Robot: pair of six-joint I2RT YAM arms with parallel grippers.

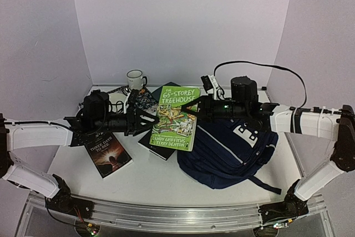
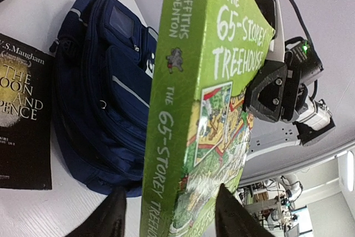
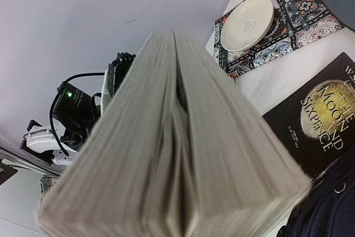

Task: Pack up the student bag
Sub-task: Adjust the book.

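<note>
left arm [image 1: 39, 134]: stretched in low from the left toward table centre, forearm about level.
left gripper [image 1: 150, 119]: at the spine edge of the book [image 1: 177, 117]. The fingers [image 2: 111, 217] straddle the spine, jaws partly spread, with a gap on one side. Loose, not clamped.
right arm [image 1: 299, 119]: reaches in level from the right, above the bag [image 1: 222, 154].
right gripper [image 1: 198, 107]: narrowed onto the book's page edge, with a pad against the cover in the left wrist view. Its own fingers are hidden behind the pages in the right wrist view.
book: green, off the table [image 1: 155, 184], between both grippers, cover up and tilted.
bag: lies on the table right of centre, under the right arm, near the book's lower corner.
also there: mug [image 1: 135, 79] at the back; dark books [image 1: 108, 156] lying flat.
</note>
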